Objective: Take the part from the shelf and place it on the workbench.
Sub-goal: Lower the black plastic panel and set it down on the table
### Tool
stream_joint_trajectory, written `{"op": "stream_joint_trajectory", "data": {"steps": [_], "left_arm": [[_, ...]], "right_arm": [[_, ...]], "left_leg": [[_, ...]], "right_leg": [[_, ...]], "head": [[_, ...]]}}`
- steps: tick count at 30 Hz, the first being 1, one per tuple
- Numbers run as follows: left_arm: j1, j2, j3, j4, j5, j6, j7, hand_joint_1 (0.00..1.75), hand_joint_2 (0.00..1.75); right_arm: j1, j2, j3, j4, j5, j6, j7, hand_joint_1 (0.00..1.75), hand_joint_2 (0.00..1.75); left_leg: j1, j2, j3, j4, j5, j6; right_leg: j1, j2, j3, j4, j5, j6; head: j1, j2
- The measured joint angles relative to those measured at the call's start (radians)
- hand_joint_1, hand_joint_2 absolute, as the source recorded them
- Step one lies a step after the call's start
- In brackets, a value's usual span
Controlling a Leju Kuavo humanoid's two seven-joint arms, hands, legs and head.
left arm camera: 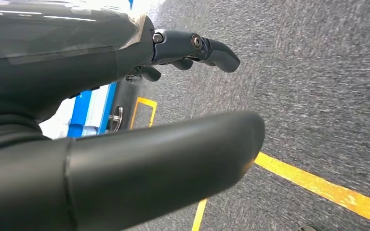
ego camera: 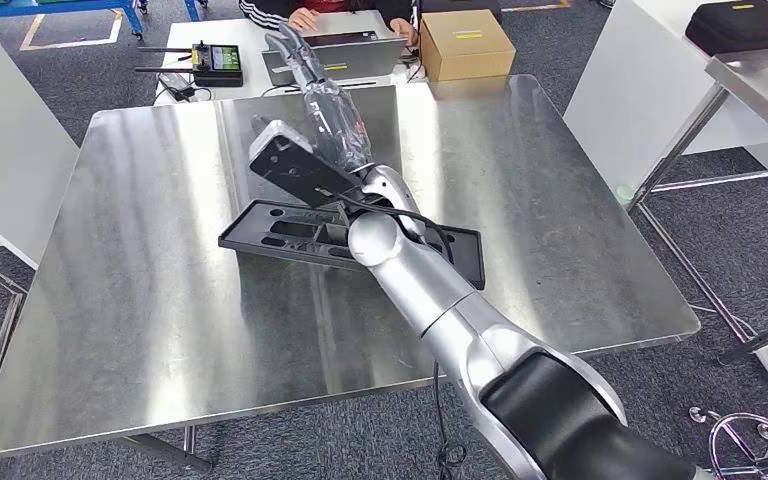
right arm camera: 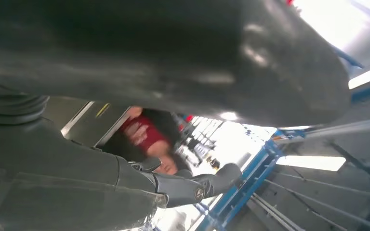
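The right arm (ego camera: 430, 290) reaches out over the steel workbench (ego camera: 160, 300), its wrist turned so that the right hand (ego camera: 332, 125) points away from the robot toward the far edge. The hand is wrapped in clear film in the head view, and its fingers look stretched out rather than curled. In the right wrist view the thick thumb (right arm camera: 250, 62) and the darker fingers (right arm camera: 197, 187) stand well apart with nothing between them, so the hand is spread and grips nothing.

The part (ego camera: 330, 240), a flat black plate with cut-out openings, lies on the workbench near its middle, directly under the right forearm. The dark housing of the right wrist camera, with small holes (ego camera: 295, 170), sits tilted just beside the wrist, its lower edge over the flat part; it is mounted on the hand.

The left hand (left arm camera: 125, 120) shows in the left wrist view above grey carpet with yellow floor lines (left arm camera: 318, 185). Its thumb (left arm camera: 164, 163) and fingers (left arm camera: 197, 48) are apart and hold nothing.

Beyond the workbench, a person (ego camera: 310, 15) sits at a white table with a laptop (ego camera: 335, 55), a cardboard box (ego camera: 465, 45) and a handheld controller (ego camera: 215, 62).
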State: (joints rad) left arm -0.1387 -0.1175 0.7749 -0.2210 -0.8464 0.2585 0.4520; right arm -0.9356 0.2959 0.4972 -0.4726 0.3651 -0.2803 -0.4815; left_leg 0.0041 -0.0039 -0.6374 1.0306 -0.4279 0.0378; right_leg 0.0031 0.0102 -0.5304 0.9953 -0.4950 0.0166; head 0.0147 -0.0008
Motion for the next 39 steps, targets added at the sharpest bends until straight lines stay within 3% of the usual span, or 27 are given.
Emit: {"op": "stream_joint_trajectory", "data": {"steps": [3,7,10,13,18,25,30,36,38,39], "left_arm": [[0.001,0.002,0.011,0.000,0.000,0.005,0.000,0.00,0.00],[0.011,0.005,0.030,0.000,0.007,0.030,0.000,0.00,0.00],[0.020,0.007,0.044,0.000,0.012,0.048,0.000,0.00,0.00],[0.024,0.008,0.058,0.000,0.018,0.065,0.000,0.00,0.00],[0.024,0.008,0.067,0.000,0.019,0.073,0.000,0.00,0.00],[0.024,0.008,0.075,0.000,0.019,0.073,0.000,0.00,0.00],[0.026,0.009,0.087,0.000,0.027,0.072,0.000,0.00,0.00],[0.025,0.016,0.103,0.000,0.037,0.068,0.000,0.00,0.00],[0.025,0.017,0.108,0.000,0.040,0.065,0.000,0.00,0.00],[0.024,0.017,0.110,0.000,0.040,0.064,0.000,0.00,0.00]], "right_arm": [[0.046,0.026,-0.076,-0.098,-0.178,0.212,-0.088,0.00,0.00],[0.186,0.046,-0.100,-0.361,-0.472,0.544,-0.082,0.00,0.00],[0.310,0.047,-0.098,-0.566,-0.619,0.697,-0.046,0.00,0.00],[0.422,0.037,-0.096,-0.736,-0.743,0.789,-0.019,0.00,0.00],[0.518,0.014,-0.095,-0.895,-0.785,0.822,-0.004,0.00,0.00],[0.554,0.002,-0.094,-0.966,-0.811,0.832,-0.006,0.00,0.00],[0.640,-0.014,-0.092,-1.058,-0.829,0.840,-0.012,0.00,0.00],[0.709,-0.054,-0.071,-1.078,-0.790,0.844,-0.059,0.00,0.00],[0.719,-0.065,-0.071,-1.062,-0.783,0.849,-0.072,0.00,0.00],[0.723,-0.071,-0.070,-1.050,-0.778,0.851,-0.077,0.00,0.00]], "left_leg": [[0.000,0.000,0.000,0.000,0.000,0.000],[0.000,-0.001,0.000,0.000,-0.001,-0.001],[0.000,-0.001,0.000,0.000,-0.002,-0.002],[0.000,-0.001,0.000,0.000,-0.003,-0.003],[0.000,-0.001,0.002,0.000,-0.004,-0.003],[0.000,-0.001,0.003,0.000,-0.004,-0.003],[-0.004,-0.001,0.003,0.002,-0.007,-0.001],[-0.010,0.000,0.008,-0.002,-0.008,0.015],[-0.005,0.003,0.015,-0.016,0.002,0.025],[-0.002,0.005,0.017,-0.022,0.006,0.029]], "right_leg": [[0.000,0.000,0.000,0.000,0.000,0.000],[0.000,-0.001,0.000,0.000,0.000,0.000],[0.000,-0.001,-0.002,0.000,-0.001,-0.001],[0.000,-0.001,-0.006,-0.001,-0.003,0.000],[0.000,0.000,-0.007,-0.001,-0.003,0.000],[0.000,0.000,-0.006,-0.001,-0.003,0.001],[-0.003,0.000,0.001,-0.002,-0.004,0.002],[-0.011,0.000,0.007,-0.003,-0.006,0.014],[-0.010,-0.001,-0.003,0.022,-0.024,0.017],[-0.010,-0.002,-0.020,0.060,-0.048,0.014]], "head": [[0.000,0.000],[0.000,0.000],[0.000,0.000],[0.000,0.000],[0.000,0.000],[0.000,0.000],[0.000,0.000],[-0.001,0.000],[0.000,0.000],[0.001,0.000]]}}
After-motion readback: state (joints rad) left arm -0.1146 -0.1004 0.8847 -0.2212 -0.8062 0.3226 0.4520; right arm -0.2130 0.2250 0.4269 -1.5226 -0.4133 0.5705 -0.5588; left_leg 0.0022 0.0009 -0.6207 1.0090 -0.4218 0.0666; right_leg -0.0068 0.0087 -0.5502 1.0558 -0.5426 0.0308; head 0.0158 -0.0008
